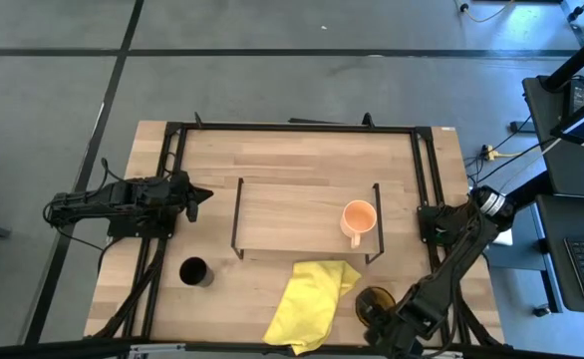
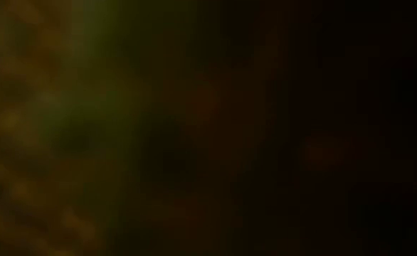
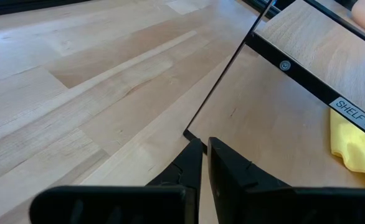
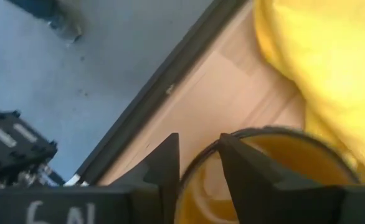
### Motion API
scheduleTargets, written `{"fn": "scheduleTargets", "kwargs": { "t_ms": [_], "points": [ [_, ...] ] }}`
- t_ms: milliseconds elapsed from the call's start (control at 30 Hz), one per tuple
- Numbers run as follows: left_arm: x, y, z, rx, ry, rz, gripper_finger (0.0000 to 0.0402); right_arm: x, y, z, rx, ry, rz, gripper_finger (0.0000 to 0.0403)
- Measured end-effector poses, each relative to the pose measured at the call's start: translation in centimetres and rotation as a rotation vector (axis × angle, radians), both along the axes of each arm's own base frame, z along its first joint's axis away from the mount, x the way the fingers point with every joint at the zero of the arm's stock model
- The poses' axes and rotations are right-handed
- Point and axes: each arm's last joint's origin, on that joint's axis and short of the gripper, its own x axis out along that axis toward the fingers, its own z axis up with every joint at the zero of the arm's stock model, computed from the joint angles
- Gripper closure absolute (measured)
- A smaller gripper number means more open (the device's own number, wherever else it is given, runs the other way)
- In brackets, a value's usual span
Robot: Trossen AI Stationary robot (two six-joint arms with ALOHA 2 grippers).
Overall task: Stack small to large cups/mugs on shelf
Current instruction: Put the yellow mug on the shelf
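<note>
- The peach-orange mug (image 1: 358,218) is seen standing on the shelf (image 1: 282,214), toward the shelf's right end in the high view, handle pointing to the lower edge of the frame.
- The amber mug (image 1: 376,300) is found on the tabletop at the lower right of the high view, just beside the yellow cloth (image 1: 310,302), near the table's front edge.
- The right gripper (image 4: 198,163) is placed at this mug — in the right wrist view one finger is seen inside the rim and the other outside it, the wall between them but not yet pinched, so the mug is judged to be not yet gripped.
- The small black cup (image 1: 193,271) is left on the tabletop at the lower left, well apart from the shelf.
- The left gripper (image 3: 205,163) is held idle at centre left, beside the shelf's left frame, its fingers brought almost together with nothing between them.
- The step in hand is judged to be the pick-up of the amber mug; next a closing of the gripper and a lift clear of the cloth is called for, then a carry to the peach-orange mug — a level, centred lowering would be needed for nesting.
- Nothing can be made out in the low view.
</note>
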Motion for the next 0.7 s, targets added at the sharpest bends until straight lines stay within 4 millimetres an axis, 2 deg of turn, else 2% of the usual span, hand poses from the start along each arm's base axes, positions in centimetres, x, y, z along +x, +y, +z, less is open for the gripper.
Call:
{"fn": "scheduleTargets", "kwargs": {
  "t_ms": [300,700],
  "points": [
    [0.0,0.0,0.0,0.0,0.0,0.0,0.0381,1.4,-1.2,-0.1,-0.014,-0.029,-0.168,0.0283],
    [0.0,0.0,0.0,0.0,0.0,0.001,0.0381,2.8,-3.1,-0.2,-0.087,-0.037,-0.248,0.0283]
  ]
}}
